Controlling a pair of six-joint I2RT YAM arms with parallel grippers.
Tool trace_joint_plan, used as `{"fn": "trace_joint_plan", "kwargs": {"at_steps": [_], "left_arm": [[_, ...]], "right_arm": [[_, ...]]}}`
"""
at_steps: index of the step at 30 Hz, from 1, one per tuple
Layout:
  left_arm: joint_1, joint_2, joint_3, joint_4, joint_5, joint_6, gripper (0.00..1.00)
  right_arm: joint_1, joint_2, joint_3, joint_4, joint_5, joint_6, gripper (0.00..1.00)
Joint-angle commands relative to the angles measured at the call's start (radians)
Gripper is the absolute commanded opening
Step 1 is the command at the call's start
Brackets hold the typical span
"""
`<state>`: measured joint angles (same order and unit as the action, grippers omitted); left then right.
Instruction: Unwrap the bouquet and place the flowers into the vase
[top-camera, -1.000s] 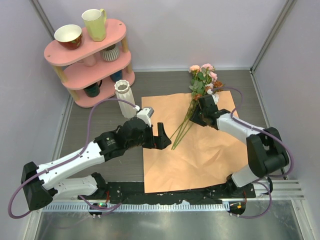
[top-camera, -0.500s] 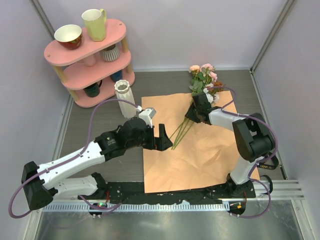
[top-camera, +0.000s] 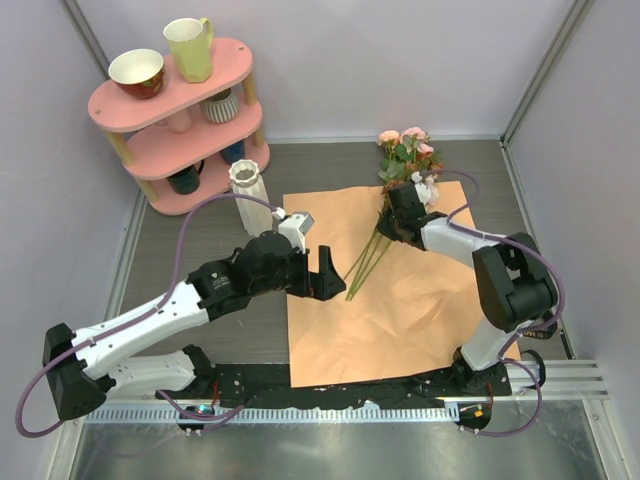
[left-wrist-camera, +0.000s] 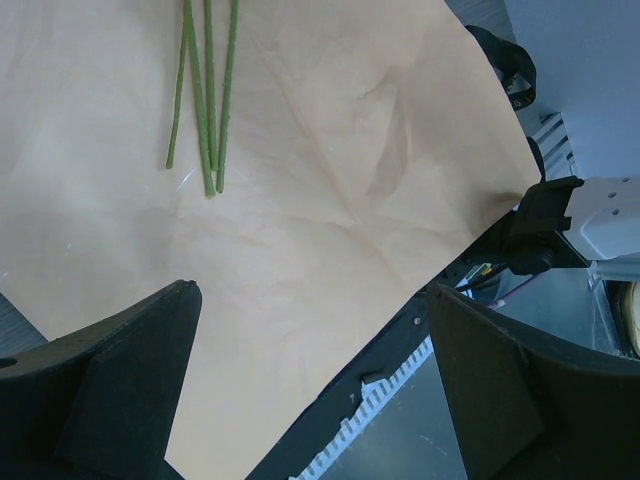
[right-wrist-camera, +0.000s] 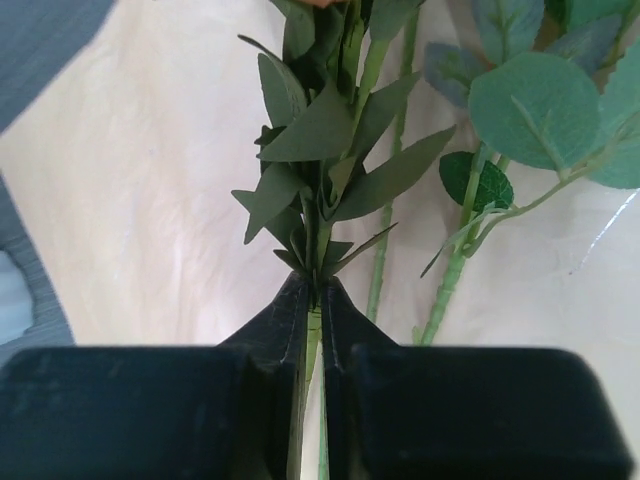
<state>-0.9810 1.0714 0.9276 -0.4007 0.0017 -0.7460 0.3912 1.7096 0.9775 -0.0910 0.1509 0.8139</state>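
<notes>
- right gripper (right-wrist-camera: 312, 300) is pinched narrow on one stem of the flowers (top-camera: 404, 162), just under a cluster of leaves; the other stems lie loose beside it
- risk: a lift likely takes only that stem, or tangled leaves drag the neighbours and scatter them over the paper (top-camera: 400, 310)
- risk: the grip sits up near the leaves, so the long stem end may swing and miss the narrow mouth
- risk: the vase (top-camera: 247, 190) is tall and slim; a stem knocking its rim could tip it
- left gripper (left-wrist-camera: 312, 300) is spread wide and holds nothing, over the paper near the stem ends, between flowers and vase, so it could block the carry
- flowers lie on the flat paper, heads past its far edge, well apart from the vase
- vase stands upright off the paper's far left corner, no flowers in it
- shelf (top-camera: 230, 62) holds a mug (top-camera: 190, 48) and bowl (top-camera: 137, 72); both look empty
</notes>
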Motion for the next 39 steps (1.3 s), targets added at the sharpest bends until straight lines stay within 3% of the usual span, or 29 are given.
{"fn": "trace_joint_plan", "kwargs": {"at_steps": [1, 6, 11, 16, 19, 25, 31, 34, 35, 39], "left_arm": [[0.002, -0.004, 0.045, 0.019, 0.007, 0.028, 1.0], [0.002, -0.005, 0.05, 0.019, 0.006, 0.033, 1.0], [0.014, 0.001, 0.082, 0.017, -0.005, 0.054, 1.0], [0.184, -0.007, 0.108, 0.111, 0.231, -0.007, 1.0], [0.283, 0.007, 0.14, 0.137, 0.352, -0.018, 1.0], [0.364, 0.061, 0.218, 0.094, 0.376, 0.0, 0.97], [0.366, 0.185, 0.304, 0.04, 0.386, 0.065, 0.95], [0.366, 0.203, 0.31, 0.062, 0.38, 0.074, 0.86], [0.366, 0.211, 0.307, 0.074, 0.383, 0.074, 0.77], [0.366, 0.239, 0.324, 0.092, 0.408, 0.079, 0.61]], "right_arm": [[-0.002, -0.152, -0.01, 0.023, 0.068, -0.019, 0.03], [-0.02, -0.215, -0.037, 0.033, 0.046, -0.047, 0.01], [-0.029, -0.302, -0.112, 0.195, -0.136, -0.197, 0.01], [-0.023, -0.441, -0.24, 0.42, -0.394, -0.393, 0.01], [0.023, -0.524, -0.305, 0.506, -0.502, -0.421, 0.01], [0.182, -0.62, -0.344, 0.493, -0.58, -0.469, 0.01], [0.262, -0.66, -0.335, 0.45, -0.588, -0.484, 0.01], [0.273, -0.663, -0.324, 0.441, -0.603, -0.479, 0.01], [0.284, -0.662, -0.319, 0.438, -0.605, -0.481, 0.01], [0.299, -0.65, -0.306, 0.43, -0.617, -0.487, 0.01]]}}
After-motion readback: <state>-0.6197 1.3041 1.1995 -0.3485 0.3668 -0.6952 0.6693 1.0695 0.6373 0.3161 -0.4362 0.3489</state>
